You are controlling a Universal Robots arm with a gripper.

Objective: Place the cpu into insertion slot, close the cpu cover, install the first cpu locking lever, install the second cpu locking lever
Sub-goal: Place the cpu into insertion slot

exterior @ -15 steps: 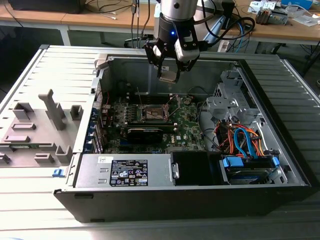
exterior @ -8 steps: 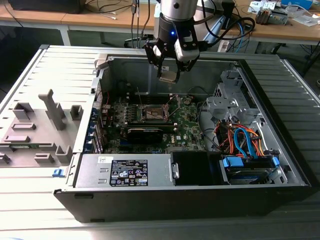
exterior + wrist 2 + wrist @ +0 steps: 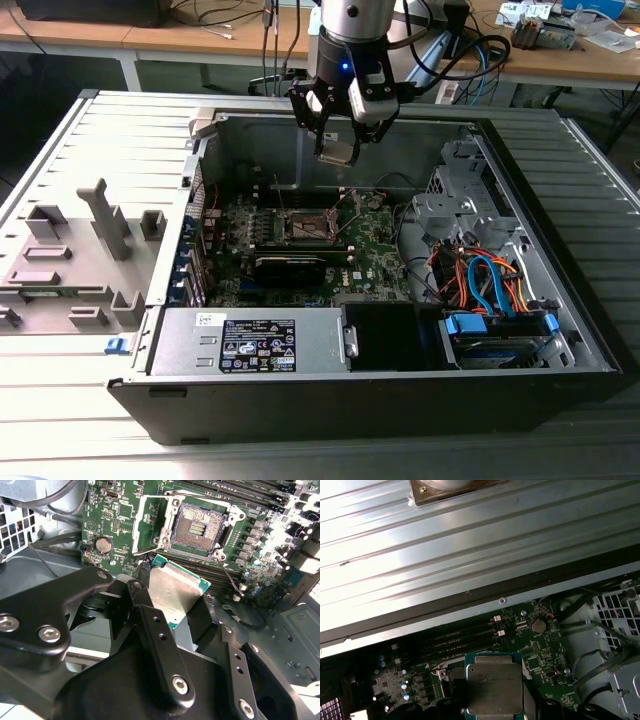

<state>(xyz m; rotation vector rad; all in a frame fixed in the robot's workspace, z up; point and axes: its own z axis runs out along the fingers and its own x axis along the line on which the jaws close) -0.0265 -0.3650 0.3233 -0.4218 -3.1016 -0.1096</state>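
Second wrist view: the claw point(image 3: 170, 605), closed on two opposite edges of the cpu point(image 3: 177, 587), holds the silver-topped chip above the motherboard point(image 3: 115, 515). The chip is clear of the open insertion slot point(image 3: 195, 527), whose contact field lies bare. In the exterior view the arm point(image 3: 350, 30) hangs over the open computer case point(image 3: 560, 300) on the ribbed grey table point(image 3: 60, 420). The likely hazards: a chip lowered off-centre or tilted could bend the socket's contacts, and so thin an edge grip could let it slip onto the board.
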